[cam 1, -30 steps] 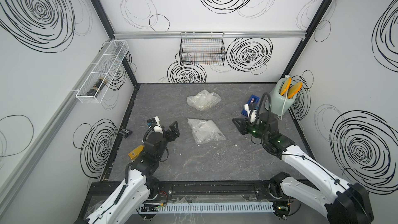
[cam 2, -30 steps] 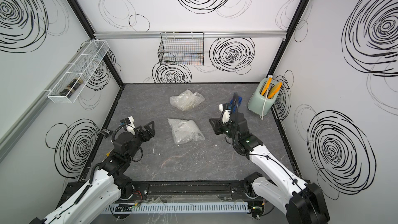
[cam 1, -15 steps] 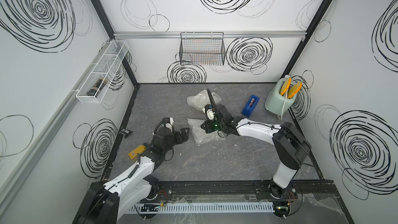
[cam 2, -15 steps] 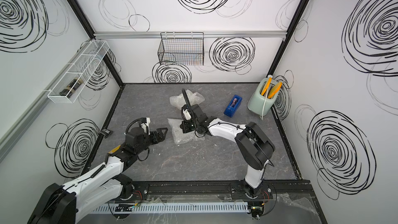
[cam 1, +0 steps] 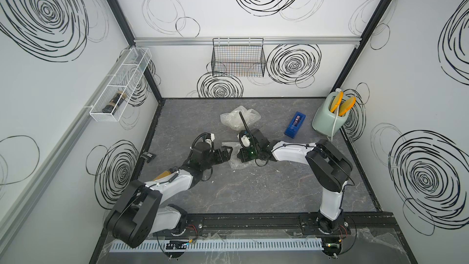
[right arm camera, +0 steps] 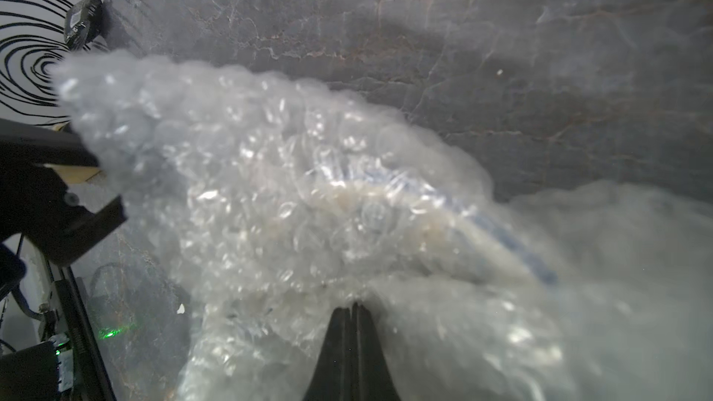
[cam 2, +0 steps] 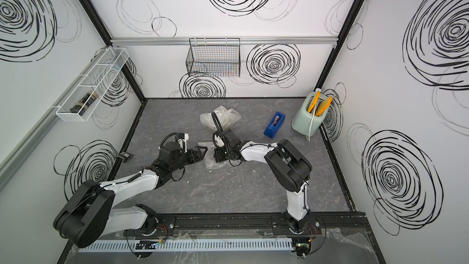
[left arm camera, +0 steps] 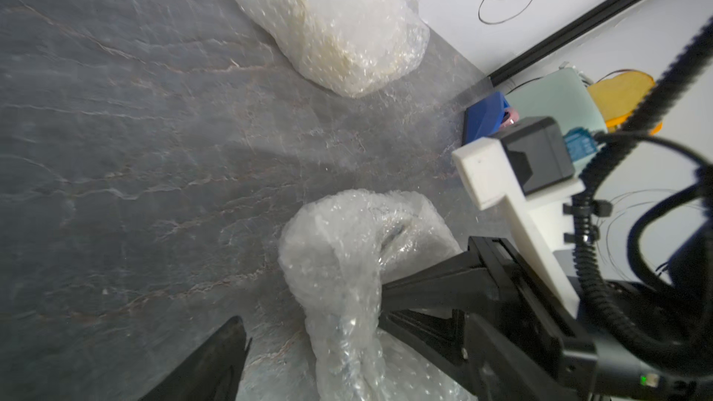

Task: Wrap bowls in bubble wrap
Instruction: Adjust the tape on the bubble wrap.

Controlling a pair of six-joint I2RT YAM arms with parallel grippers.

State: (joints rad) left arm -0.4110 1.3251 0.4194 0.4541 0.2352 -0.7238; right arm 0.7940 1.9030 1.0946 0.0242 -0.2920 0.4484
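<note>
Right arm [cam 1: 291, 152] swung in from 3 o'clock: right tool [right arm camera: 353, 312] clenched on soft, light bubble wrap [right arm camera: 270, 187], at its gathered fold over the fragile blue-patterned bowl [right arm camera: 501, 229]; left tool [cam 1: 229, 154] released.

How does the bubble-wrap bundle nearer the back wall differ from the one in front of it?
The far bundle lies free, with no gripper on it; the near bundle is pinched by the shut right gripper. In the left wrist view the far bundle shows a cream-yellow tint through its film; the near bundle shows a blue streak in the right wrist view. Both are crumpled clear bubble wrap on the grey table.
</note>
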